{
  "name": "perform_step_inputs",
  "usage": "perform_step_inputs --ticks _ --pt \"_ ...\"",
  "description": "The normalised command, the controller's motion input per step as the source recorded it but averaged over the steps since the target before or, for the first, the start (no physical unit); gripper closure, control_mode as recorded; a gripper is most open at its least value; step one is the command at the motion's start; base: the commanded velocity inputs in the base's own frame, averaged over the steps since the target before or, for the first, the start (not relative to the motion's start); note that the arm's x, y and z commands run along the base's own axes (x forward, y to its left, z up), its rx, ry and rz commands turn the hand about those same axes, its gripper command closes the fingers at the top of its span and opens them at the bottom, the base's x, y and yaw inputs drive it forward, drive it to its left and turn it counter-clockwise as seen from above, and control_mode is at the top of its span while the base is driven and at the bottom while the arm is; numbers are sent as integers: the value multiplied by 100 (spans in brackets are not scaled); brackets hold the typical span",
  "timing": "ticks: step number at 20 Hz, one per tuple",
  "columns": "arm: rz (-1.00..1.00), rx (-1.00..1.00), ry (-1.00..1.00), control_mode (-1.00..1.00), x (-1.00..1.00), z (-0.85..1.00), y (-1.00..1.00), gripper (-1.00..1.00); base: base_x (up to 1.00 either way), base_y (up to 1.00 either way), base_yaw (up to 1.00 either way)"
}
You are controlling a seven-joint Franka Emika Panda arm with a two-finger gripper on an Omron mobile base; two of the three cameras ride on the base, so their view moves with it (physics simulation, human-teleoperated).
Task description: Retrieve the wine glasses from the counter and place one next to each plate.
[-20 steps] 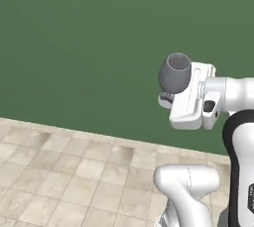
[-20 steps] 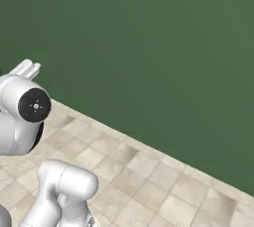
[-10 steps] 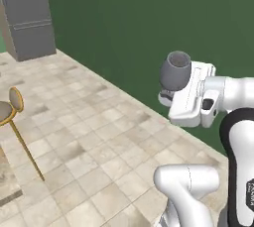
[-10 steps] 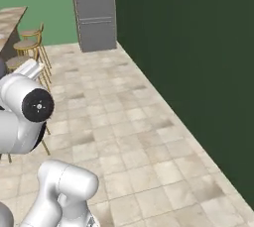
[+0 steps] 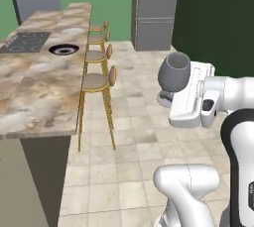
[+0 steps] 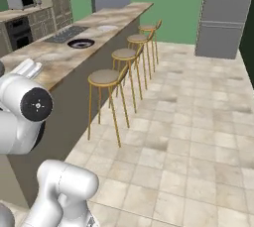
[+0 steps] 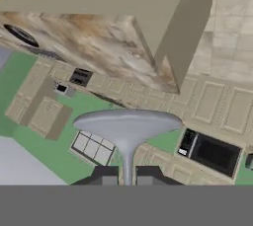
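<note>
1. The gripper (image 7: 127,176) is closed on the stem of a wine glass (image 7: 127,127), whose foot is seen just beyond the fingertips.
2. Far beyond the fingers, a black plate (image 5: 64,49) and a pale plate (image 5: 74,31) are seen on the marbled island top (image 5: 37,82), beside four stools (image 5: 97,82).

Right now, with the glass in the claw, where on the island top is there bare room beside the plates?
The claw is shut on the wine glass. On the island top, the broad marbled stretch from the black plate to the near end is bare. The strip along the stool-side edge beside both plates also looks free. It is tighter between the pale plate, black plate and cooktop.
</note>
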Motion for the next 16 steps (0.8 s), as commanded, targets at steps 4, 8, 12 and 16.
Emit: perform_step_inputs --ticks 4,8,12,16 --pt "0 0 0 100 0 0 0 100 21 -99 45" --pt "0 0 0 100 0 0 0 100 33 -87 54" --pt "0 0 0 100 0 0 0 100 48 -79 59" --pt "0 0 0 100 0 0 0 100 55 -52 72"
